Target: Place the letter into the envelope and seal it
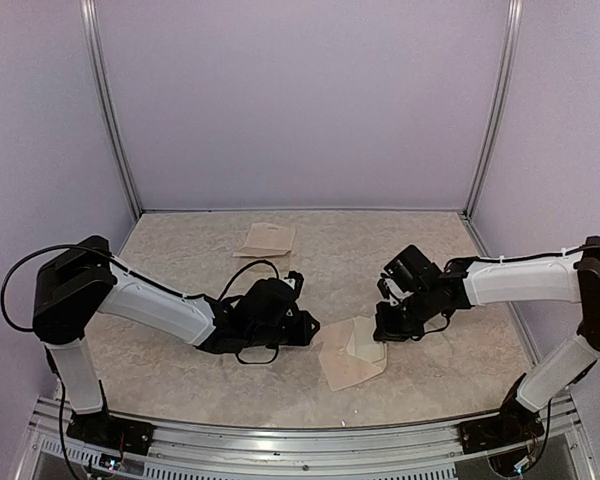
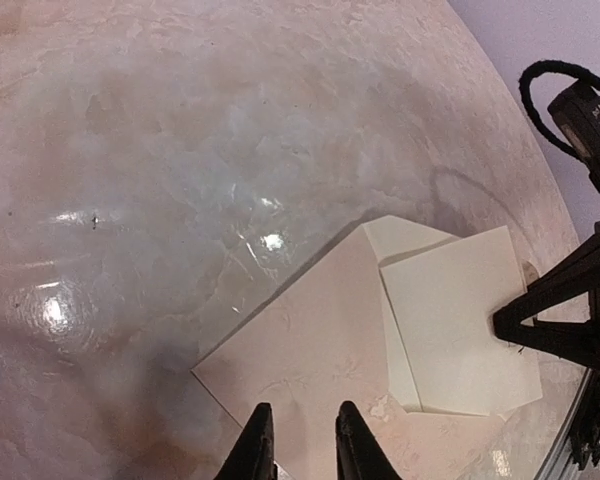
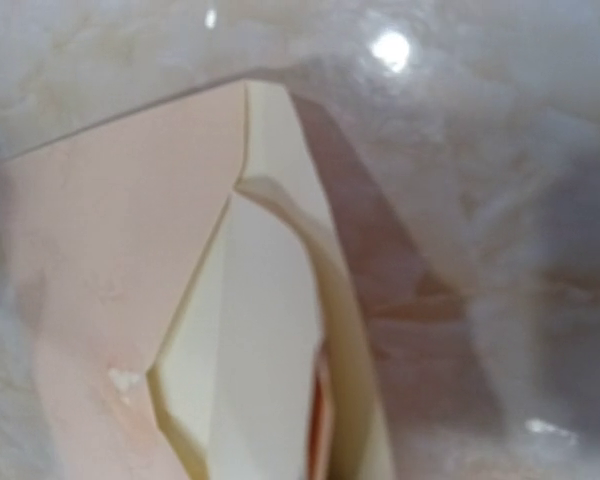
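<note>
Lying between the two grippers near the table's (image 1: 430, 260) front middle, the envelope (image 2: 310, 350) is flat with its flap open. The cream letter (image 2: 460, 320) is partly tucked into its pocket, and the rest sticks out toward the right arm. The left gripper (image 2: 302, 445) hovers at the envelope's near edge, its fingers (image 2: 258, 445) a little apart with pink paper showing between them. The right gripper (image 2: 525, 325) meets the letter's outer edge, but I cannot tell whether it is clamped, as its own camera shows only the paper curling up. Open tabletop surrounds the envelope. A tan paper sheet (image 1: 266, 240) lies well apart, near the back wall.
</note>
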Tool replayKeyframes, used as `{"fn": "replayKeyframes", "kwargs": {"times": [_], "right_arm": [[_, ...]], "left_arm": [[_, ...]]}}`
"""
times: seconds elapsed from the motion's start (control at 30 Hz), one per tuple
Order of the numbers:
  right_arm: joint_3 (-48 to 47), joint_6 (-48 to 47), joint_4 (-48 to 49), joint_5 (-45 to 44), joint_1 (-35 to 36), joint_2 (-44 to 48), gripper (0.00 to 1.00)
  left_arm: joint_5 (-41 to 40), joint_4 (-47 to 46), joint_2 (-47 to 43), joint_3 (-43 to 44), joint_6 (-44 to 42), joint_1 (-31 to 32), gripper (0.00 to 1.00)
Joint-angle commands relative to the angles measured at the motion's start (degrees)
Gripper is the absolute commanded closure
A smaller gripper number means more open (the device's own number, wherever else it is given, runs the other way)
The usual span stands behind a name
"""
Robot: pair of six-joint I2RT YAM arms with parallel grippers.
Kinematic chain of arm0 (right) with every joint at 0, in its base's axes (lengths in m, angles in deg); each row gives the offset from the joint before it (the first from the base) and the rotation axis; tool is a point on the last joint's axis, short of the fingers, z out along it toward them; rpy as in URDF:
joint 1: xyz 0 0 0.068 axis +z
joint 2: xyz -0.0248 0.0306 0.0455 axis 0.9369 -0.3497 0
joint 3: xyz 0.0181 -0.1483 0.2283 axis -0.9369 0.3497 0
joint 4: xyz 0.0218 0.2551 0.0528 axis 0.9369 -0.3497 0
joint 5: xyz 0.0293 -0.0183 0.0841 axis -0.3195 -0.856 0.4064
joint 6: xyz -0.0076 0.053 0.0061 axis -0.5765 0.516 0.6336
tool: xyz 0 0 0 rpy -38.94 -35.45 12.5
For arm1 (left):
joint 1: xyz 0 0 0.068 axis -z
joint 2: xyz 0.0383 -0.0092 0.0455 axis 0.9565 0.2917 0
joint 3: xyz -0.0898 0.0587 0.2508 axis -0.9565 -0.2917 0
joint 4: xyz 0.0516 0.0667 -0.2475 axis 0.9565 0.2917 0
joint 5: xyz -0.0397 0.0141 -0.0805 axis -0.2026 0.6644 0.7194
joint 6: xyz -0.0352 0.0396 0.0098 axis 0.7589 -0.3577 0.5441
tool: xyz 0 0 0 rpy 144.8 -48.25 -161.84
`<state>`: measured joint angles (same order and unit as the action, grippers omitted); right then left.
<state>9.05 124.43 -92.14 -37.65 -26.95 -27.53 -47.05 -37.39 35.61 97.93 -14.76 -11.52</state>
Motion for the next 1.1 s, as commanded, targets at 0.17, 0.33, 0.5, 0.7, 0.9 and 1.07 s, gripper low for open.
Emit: {"fn": "replayKeyframes", "kwargs": {"times": [0.17,0.33,0.5,0.7,0.9,1.07], "right_arm": [[-0.5,0.2,-4.1,-1.3,-0.5,-1.4,1.0],[-0.9,0.7,-5.4,-2.5,-0.5,-1.2,1.0],[0.3,2.9,-5.4,-3.9,-0.6,0.2,1.0],[0.8,3.3,-5.0,-3.9,-0.6,-0.3,1.0],[0.4,1.9,-3.8,-1.4,-0.6,-2.8,1.0],[0.6,1.3,-2.1,0.1,-0.6,-3.9,1.0]], "left_arm": [[2.2,-1.6,0.7,-3.5,2.6,-0.2,0.71],[3.5,-2.8,2.7,-2.7,3.0,0.1,0.71],[3.8,-3.5,4.2,-2.3,3.1,0.1,0.71],[5.0,-4.6,6.1,-1.8,3.2,0.2,0.72],[6.3,-5.2,7.4,-1.3,3.1,0.2,0.76],[6.7,-5.3,8.0,-0.8,3.1,0.3,0.78]]}}
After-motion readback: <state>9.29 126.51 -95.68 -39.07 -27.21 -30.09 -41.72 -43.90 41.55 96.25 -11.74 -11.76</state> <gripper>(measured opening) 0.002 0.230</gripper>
